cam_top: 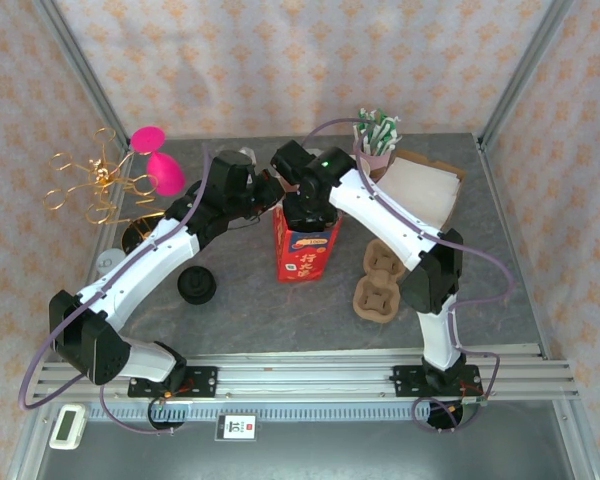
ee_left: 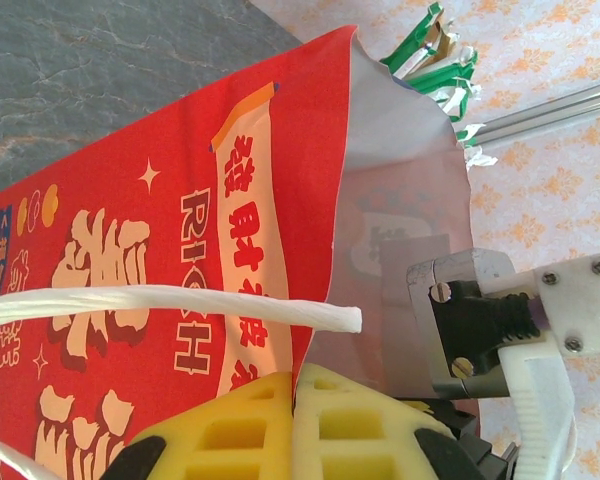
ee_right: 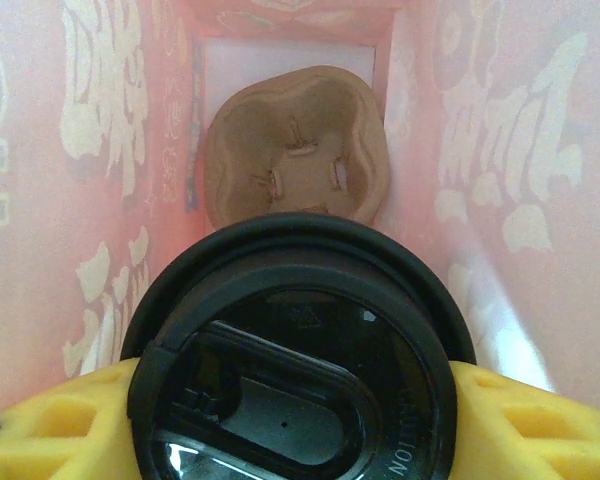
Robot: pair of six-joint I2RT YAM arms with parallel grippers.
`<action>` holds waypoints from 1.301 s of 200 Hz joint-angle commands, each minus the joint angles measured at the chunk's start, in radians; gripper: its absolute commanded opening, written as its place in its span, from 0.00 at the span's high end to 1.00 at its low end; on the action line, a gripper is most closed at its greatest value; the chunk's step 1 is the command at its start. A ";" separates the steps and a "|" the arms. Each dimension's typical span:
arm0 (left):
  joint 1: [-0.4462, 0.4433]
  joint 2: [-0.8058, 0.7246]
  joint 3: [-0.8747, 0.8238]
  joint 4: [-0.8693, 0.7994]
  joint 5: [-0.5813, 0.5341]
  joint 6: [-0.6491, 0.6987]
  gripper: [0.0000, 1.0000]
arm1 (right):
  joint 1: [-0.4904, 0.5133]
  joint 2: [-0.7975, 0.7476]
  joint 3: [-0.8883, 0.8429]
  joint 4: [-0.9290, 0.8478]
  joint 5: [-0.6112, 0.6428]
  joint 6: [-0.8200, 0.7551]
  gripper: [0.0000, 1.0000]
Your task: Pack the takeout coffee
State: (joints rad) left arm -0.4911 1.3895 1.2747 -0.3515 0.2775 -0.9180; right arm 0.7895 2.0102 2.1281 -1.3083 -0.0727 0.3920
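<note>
As glossy red bag (ee_left: 180, 250) gapes, round black lid (ee_right: 300, 340)

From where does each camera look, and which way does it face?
Top external: above and behind the robot, facing down at the table; both arms show.
Left wrist: on the left arm, facing the red bag side-on; the left end effector pinches the rim.
Right wrist: looking into the bag; the right end effector holds the coffee cup above the cup carrier.
Shared by all: the red bag.
</note>
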 commanded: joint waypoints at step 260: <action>-0.006 -0.043 -0.015 -0.043 -0.052 0.006 1.00 | 0.022 0.051 -0.114 0.095 0.027 0.028 0.44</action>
State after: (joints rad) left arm -0.4911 1.3502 1.2514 -0.3859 0.2272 -0.9157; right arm 0.8062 2.0148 2.0529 -1.2446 -0.0406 0.4076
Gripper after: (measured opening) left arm 0.050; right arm 0.611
